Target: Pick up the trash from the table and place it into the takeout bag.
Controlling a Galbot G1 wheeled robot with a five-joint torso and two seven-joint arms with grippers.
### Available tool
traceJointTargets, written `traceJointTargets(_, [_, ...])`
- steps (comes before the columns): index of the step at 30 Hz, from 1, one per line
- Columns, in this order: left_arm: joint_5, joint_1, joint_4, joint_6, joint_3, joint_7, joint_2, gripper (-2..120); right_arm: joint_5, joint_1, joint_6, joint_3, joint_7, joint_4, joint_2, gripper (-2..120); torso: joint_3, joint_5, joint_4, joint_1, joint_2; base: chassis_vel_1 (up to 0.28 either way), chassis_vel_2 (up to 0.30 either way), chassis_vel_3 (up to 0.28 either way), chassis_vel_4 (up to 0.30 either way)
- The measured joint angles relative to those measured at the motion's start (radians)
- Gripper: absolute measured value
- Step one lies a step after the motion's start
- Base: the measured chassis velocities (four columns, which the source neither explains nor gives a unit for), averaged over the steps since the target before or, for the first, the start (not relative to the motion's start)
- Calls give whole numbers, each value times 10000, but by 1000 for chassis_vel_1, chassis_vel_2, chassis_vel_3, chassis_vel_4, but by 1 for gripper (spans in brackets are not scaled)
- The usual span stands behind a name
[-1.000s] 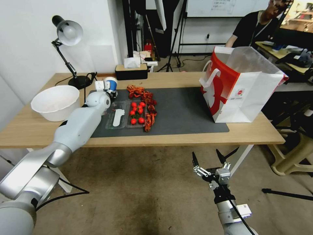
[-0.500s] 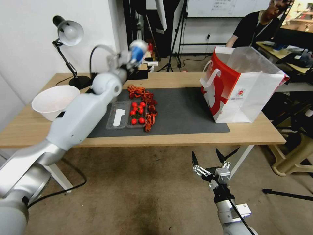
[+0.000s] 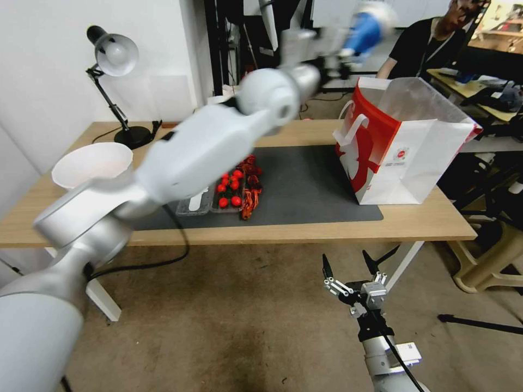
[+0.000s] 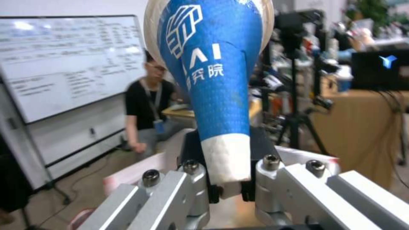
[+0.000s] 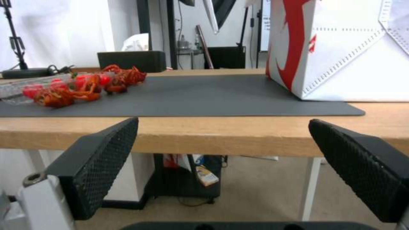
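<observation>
Reaching high across the bench (image 3: pixel 305 231), the left gripper (image 3: pixel 348 41) is closed on one blue-and-white paper cup (image 3: pixel 366 28), pinching its white base end between the fingers (image 4: pixel 194 182) so the cup sticks out away from the wrist, held in the air near the open top of the takeout bag (image 3: pixel 419 158) and just to its far left side; the cup is blue over most of its wall with white lettering and a white logo, a white band at the narrow end and a pale rim at the wide end (image 4: pixel 209 64). One takeout bag stands upright on the right part of the bench, partly on the dark grey mat (image 3: pixel 310 185), white with a red side, white strap handles and a small red logo, its mouth open. On the mat's left part lies one clear tray (image 3: pixel 210 198) holding several red tomatoes (image 3: pixel 229 188), with a string of red-orange bits (image 3: pixel 249 196) just beside it; one big white bowl (image 3: pixel 92 163) and one desk lamp (image 3: pixel 111 54) sit at the bench's left end. The right gripper (image 3: pixel 348 267) hangs in front of the bench, about level with its top, its two black ribbed fingers (image 5: pixel 102 163) spread wide apart with nothing between them
</observation>
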Motion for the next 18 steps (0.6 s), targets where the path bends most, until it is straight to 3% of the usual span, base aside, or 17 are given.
traceJointTargets(3, [114, -225, 929, -78, 587, 15, -895, 7, 28, -28, 117, 55, -3, -94, 25, 100, 0, -2, 1, 0, -1, 0, 0, 0, 0])
traceJointTargets(12, [279, -250, 1324, -112, 767, 18, -1215, 7, 35, -40, 168, 59, -6, -100, 44, 100, 0, -2, 1, 0, -1, 0, 0, 0, 0])
traceJointTargets(18, [447, -259, 1628, -124, 904, 30, -1387, 24, 44, -65, 192, 63, -9, -100, 52, 100, 1, -1, 1, 0, -1, 0, 0, 0, 0])
